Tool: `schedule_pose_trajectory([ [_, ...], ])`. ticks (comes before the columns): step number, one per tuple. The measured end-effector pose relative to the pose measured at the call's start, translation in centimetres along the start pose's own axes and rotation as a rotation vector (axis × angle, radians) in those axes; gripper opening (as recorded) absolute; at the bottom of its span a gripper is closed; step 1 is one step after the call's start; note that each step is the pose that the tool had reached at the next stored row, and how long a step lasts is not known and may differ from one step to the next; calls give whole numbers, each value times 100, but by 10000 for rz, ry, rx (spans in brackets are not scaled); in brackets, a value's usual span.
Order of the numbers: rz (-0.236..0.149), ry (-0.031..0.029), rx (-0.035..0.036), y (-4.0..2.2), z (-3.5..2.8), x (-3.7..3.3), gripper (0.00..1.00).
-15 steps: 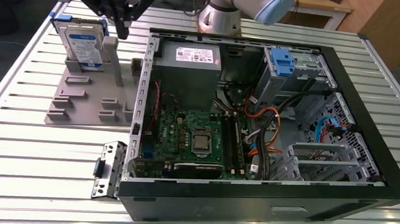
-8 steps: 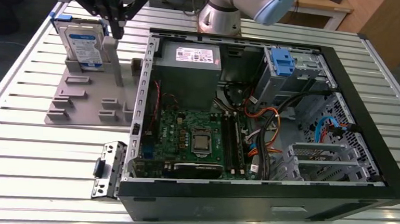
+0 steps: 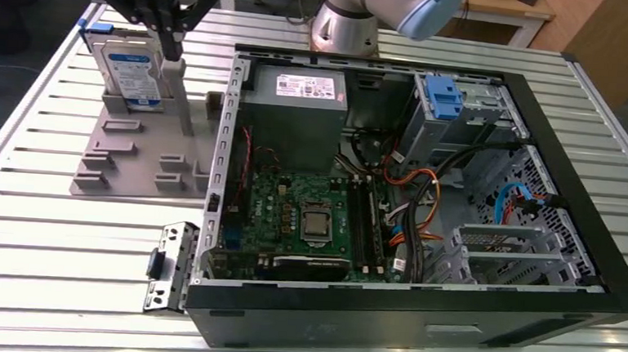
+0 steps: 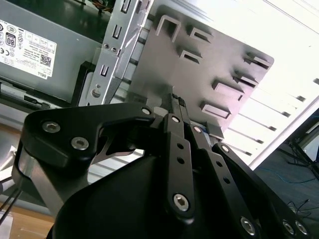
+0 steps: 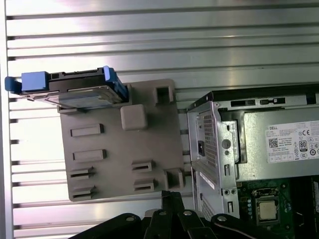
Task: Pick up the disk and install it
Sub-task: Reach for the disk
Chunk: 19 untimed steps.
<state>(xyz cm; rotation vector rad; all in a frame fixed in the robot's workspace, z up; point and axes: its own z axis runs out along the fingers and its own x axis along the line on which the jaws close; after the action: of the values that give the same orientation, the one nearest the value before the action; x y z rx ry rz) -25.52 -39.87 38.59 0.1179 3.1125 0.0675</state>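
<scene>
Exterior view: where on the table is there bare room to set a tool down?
Bare slats: the near corner bordered by the grey stand and the loose bracket. Crowded: the gap between stand and computer case, and around the disk by the pincer.

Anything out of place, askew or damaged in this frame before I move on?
Nothing looks damaged or spilled. The disk stands on edge in the grey stand, as expected. The one oddity is a small metal bracket jutting out from the corner of the open computer case.
</scene>
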Motion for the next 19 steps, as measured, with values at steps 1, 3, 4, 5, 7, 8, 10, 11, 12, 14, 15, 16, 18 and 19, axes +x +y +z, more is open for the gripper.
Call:
schedule_pose_trajectory([
  [1, 1, 0, 1, -1, 2, 18, 10],
  [3, 1, 0, 0, -2, 8, 46, 10],
  [4, 1, -1, -1, -1, 12, 57, 10],
  [5, 1, -2, 1, 1, 17, 67, 10],
  [7, 1, -1, 26, 12, 23, 88, 10],
  [8, 0, -3, 44, 20, 28, 100, 10],
  [10, -1, -4, 71, 39, 34, 123, 10],
  [11, -2, -6, 83, 48, 38, 136, 10],
  [12, -2, -7, 98, 59, 42, 145, 10],
  [14, -3, -10, 120, 79, 50, 166, 10],
  [15, -3, -10, 128, 87, 54, 176, 10],
  [16, -2, -12, 133, 93, 59, 186, 10],
  [18, -3, -11, 143, 105, 65, 204, 10],
  [19, -3, -10, 147, 110, 68, 213, 10],
])
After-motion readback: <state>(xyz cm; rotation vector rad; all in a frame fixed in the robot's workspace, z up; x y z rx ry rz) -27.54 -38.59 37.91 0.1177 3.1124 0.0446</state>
